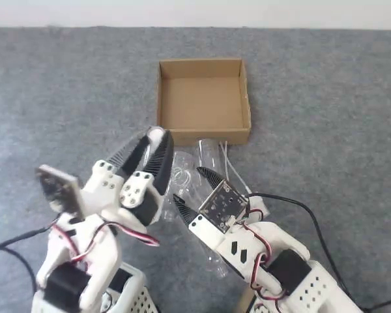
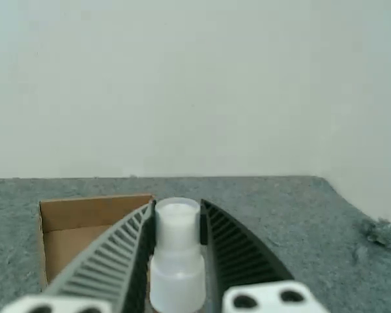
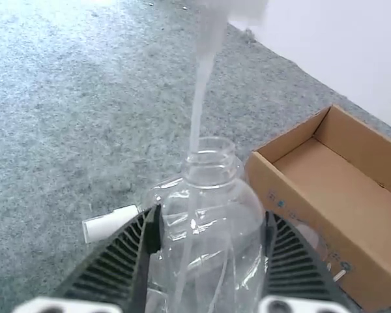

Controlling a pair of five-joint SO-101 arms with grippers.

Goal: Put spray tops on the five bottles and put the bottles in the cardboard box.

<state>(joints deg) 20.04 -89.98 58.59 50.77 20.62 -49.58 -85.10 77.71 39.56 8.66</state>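
the right wrist view's edge cuts off the spray top (image 3: 238, 6).

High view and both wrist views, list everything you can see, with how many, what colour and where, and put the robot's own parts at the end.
box: one, brown cardboard, empty, on the carpet beyond the arms
bottle: one, clear, neck open, in the right hand
other bottles: clear, lying between the arms and the box; number hard to tell
spray top: one, white, in the left hand; its tube hangs into the held bottle's neck
other spray tops: at least two, white, lying on the carpet beside the held bottle
carpet: grey, under everything
wall: pale, behind the carpet
left hand: shut on the spray top
right hand: shut on the bottle
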